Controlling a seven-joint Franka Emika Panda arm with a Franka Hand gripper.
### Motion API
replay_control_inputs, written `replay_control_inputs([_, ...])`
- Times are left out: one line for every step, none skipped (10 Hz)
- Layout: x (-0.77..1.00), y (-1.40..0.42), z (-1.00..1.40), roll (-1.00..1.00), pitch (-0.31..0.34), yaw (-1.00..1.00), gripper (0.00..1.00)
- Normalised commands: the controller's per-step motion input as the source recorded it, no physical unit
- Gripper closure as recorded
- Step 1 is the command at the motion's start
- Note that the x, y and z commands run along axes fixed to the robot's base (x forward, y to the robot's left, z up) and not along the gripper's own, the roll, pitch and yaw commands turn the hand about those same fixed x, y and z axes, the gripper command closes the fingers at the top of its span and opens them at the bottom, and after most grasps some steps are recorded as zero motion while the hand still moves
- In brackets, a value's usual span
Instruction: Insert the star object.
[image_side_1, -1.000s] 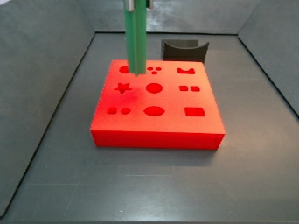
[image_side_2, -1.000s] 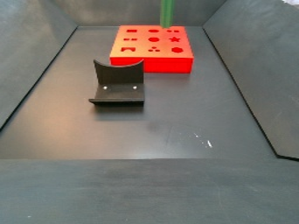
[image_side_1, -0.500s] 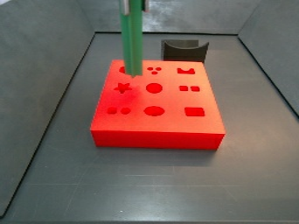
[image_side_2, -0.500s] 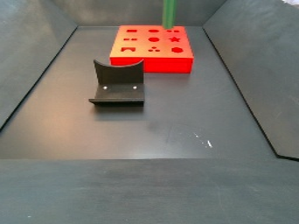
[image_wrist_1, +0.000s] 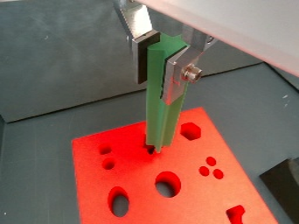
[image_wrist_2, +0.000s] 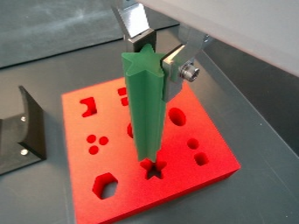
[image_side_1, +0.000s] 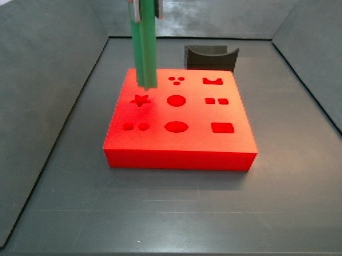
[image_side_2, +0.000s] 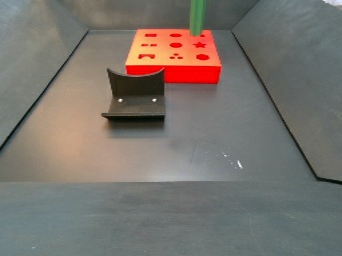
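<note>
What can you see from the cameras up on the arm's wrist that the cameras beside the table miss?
Only the wrist views show the gripper up close: its silver fingers clamp the star object near its top, and its lower end hangs just above the star-shaped hole; whether it touches is unclear.

Only the side views show the whole red block.

Both show the green star object held upright over the red block, not yet inserted.
</note>
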Motion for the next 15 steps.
replay_control_inputs([-0.19, 0.00, -0.30, -0.05, -0.107, 0.00, 1.00])
replay_control_inputs([-0.13, 0.00, -0.18, 0.00, -0.084, 0.18, 1.00])
replay_control_inputs([-0.18, -0.04, 0.00, 0.01, -0.046, 0.20, 1.00])
replay_control_inputs([-0.09, -0.12, 0.00, 0.01, -0.050, 0.23, 1.00])
replay_control_inputs([0.02, -0.20, 0.00, 0.03, 0.000, 0.23, 1.00])
replay_control_inputs([0.06, -0.15, -0.05, 0.05, 0.000, 0.21, 1.00])
replay_control_inputs([0.00, -0.01, -0.13, 0.00, -0.001, 0.14, 1.00])
replay_control_inputs([0.00, 0.00, -0.12, 0.01, 0.000, 0.09, 1.00])
replay_control_inputs([0.00, 0.12, -0.13, 0.00, -0.004, 0.21, 1.00])
replay_control_inputs([0.00, 0.09, -0.10, 0.00, -0.010, 0.21, 1.00])
replay_control_inputs([0.00, 0.02, -0.03, 0.00, 0.000, 0.18, 1.00])
replay_control_inputs([0.00, 0.00, 0.00, 0.00, 0.000, 0.13, 1.00])
replay_control_inputs([0.00, 0.00, -0.02, 0.00, 0.000, 0.05, 1.00])
replay_control_inputs([0.15, 0.00, 0.00, 0.00, 0.000, 0.09, 1.00])
replay_control_inputs([0.15, 0.02, 0.00, 0.00, 0.000, 0.13, 1.00])
